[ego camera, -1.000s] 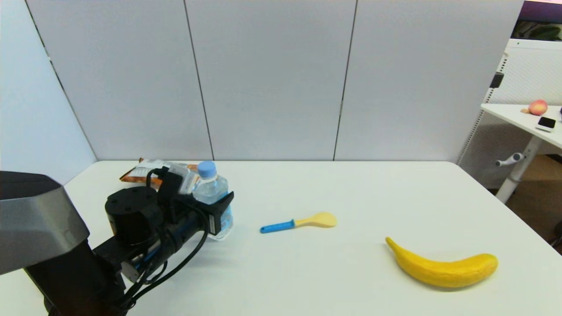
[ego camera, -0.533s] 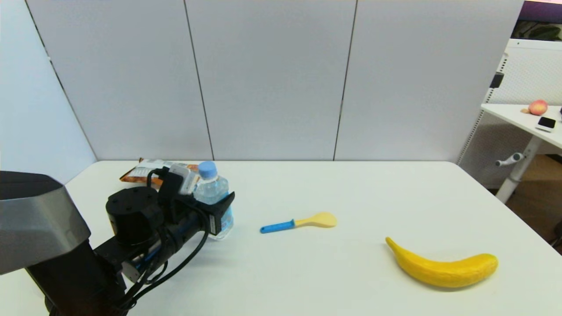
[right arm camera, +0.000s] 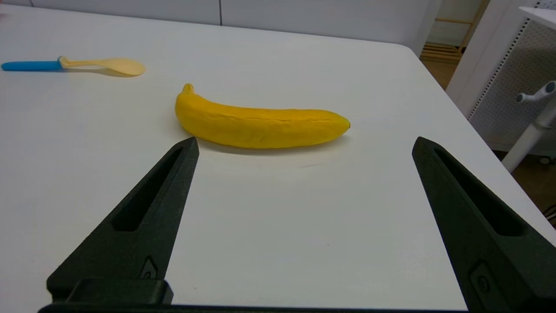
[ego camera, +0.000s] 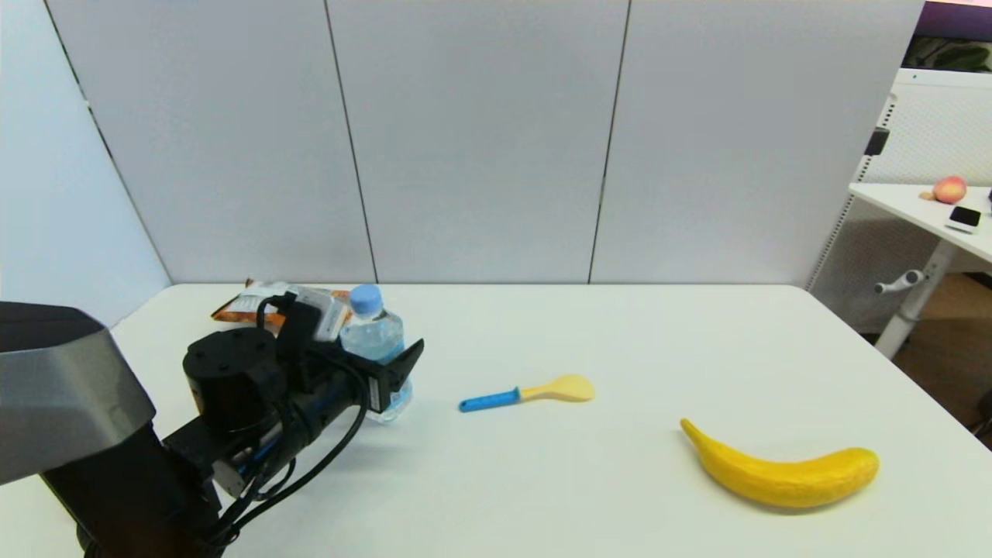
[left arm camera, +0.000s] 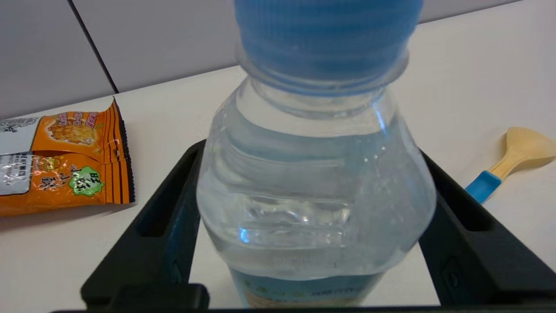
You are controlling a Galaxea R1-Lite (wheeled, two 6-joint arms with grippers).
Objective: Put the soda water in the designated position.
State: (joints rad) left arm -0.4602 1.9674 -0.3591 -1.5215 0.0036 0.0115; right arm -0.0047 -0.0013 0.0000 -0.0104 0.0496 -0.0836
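A: Nearest, at the table's (ego camera: 542, 480) left front?
B: Left gripper (ego camera: 387, 364), fingers spread either side of the soda water (ego camera: 377, 341), seemingly clear of its sides. Bottle upright on the table.
A: On the right?
B: Right gripper (right arm camera: 304, 148), jaws wide apart, low over the table just short of the banana (right arm camera: 260, 126).
A: Farther back?
B: Blue-handled spoon (ego camera: 527, 393) mid-table; orange snack packet (left arm camera: 61, 161) behind the bottle, near the wall.

White table (ego camera: 620, 341): bottle (ego camera: 376, 341), snack packet (ego camera: 256, 298), spoon (ego camera: 535, 391), banana (ego camera: 783, 469).
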